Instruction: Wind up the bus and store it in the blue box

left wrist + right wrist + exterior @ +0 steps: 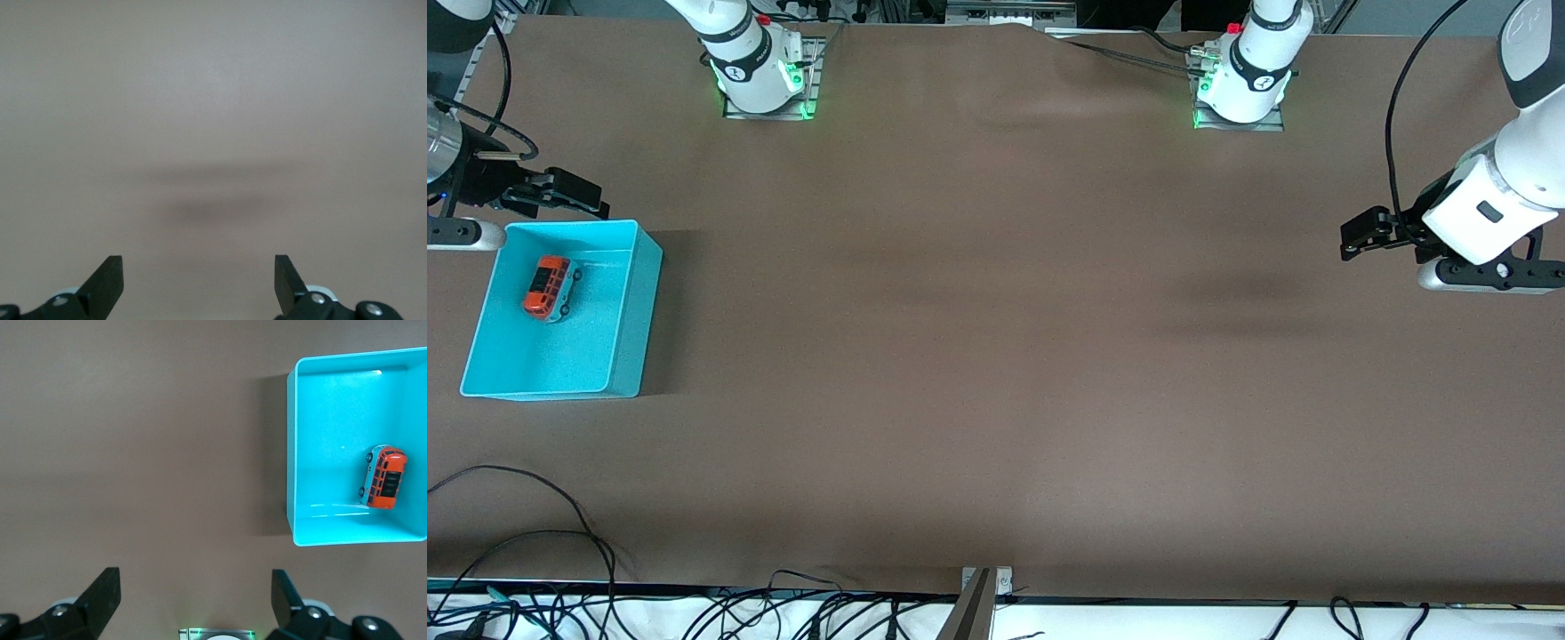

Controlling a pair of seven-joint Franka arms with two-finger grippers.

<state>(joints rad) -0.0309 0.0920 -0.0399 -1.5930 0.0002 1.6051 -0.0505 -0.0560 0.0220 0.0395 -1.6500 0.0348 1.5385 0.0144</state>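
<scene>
The bus point(549, 287), orange-roofed with pale lower sides, stands on its wheels inside the blue box point(627, 329) at the right arm's end of the table. It also shows in the right wrist view point(385, 477), near one wall of the box point(291, 453). My right gripper point(583, 197) is open and empty, up over the table just outside the box's rim; its fingers point(103, 590) stand wide apart. My left gripper point(1356, 236) is open and empty over bare table at the left arm's end, and the left wrist view shows its gripper point(199, 280) over plain brown surface only.
The brown table point(996, 356) stretches between the two arms. The arm bases point(765, 84) point(1240, 93) with green lights stand at the edge farthest from the front camera. Loose cables point(534, 533) and a metal bracket point(985, 582) lie along the nearest edge.
</scene>
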